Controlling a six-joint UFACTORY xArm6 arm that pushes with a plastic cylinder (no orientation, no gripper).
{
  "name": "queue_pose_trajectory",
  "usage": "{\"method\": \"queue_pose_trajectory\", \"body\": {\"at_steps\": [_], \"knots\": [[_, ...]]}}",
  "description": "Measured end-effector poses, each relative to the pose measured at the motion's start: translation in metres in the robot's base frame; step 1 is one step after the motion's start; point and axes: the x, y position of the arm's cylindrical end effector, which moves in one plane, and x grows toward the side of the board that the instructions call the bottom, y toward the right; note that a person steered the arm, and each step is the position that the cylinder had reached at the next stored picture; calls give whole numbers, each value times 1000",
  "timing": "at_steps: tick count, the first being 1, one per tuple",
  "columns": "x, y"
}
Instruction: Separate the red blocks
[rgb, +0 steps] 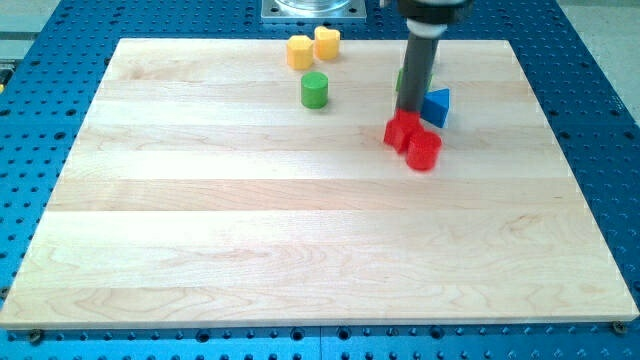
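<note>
Two red blocks touch each other right of the board's middle, in the upper half: a red star-like block (402, 130) and a red cylinder (424, 151) just below and right of it. My tip (410, 110) is at the end of the dark rod, right at the top edge of the red star-like block, between it and the blue triangular block (436, 107) to its right. A green block (401, 80) is mostly hidden behind the rod.
A green cylinder (315, 90) stands left of the rod. A yellow hexagonal block (299, 52) and a yellow heart-like block (326, 43) sit near the board's top edge. The wooden board (200, 220) lies on a blue perforated table.
</note>
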Motion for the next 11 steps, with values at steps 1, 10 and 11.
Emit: {"method": "queue_pose_trajectory", "body": {"at_steps": [1,10,11], "knots": [[49,0],[129,-16],[105,-19]]}}
